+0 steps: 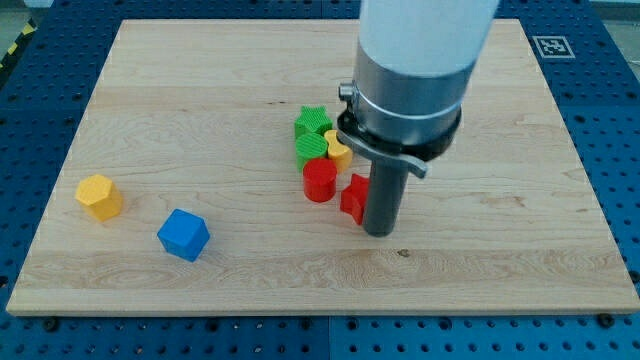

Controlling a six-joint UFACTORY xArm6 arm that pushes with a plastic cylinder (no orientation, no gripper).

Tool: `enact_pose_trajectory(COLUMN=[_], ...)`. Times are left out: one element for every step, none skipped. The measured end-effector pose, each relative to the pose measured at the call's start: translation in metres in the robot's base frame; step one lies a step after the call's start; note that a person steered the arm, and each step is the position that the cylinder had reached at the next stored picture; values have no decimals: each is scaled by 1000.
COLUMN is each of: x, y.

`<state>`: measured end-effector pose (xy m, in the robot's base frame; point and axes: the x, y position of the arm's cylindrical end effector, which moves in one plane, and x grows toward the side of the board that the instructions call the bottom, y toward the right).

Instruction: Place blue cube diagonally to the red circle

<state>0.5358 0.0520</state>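
While my tip (378, 232) rests on the wooden tabletop (500, 150), a red block (352, 197) of unclear shape touches its left side, with the red circle (319, 181) just beyond. No hand exists here, only a rod. The blue cube (184, 235) lies well apart toward the view's left, near a yellow hexagon (99, 196). Two green blocks (312, 124) (311, 148) and a yellow one (338, 150) cluster above.

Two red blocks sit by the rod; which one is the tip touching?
My tip sits against the red block at its left, partly hidden by the rod. The red circle, farther toward the view's left, stands clear of it.
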Motion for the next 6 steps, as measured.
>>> enact_pose_trajectory(x=[-5, -17, -19, -3, 11, 11], y=[-1, -12, -13, -8, -5, -5])
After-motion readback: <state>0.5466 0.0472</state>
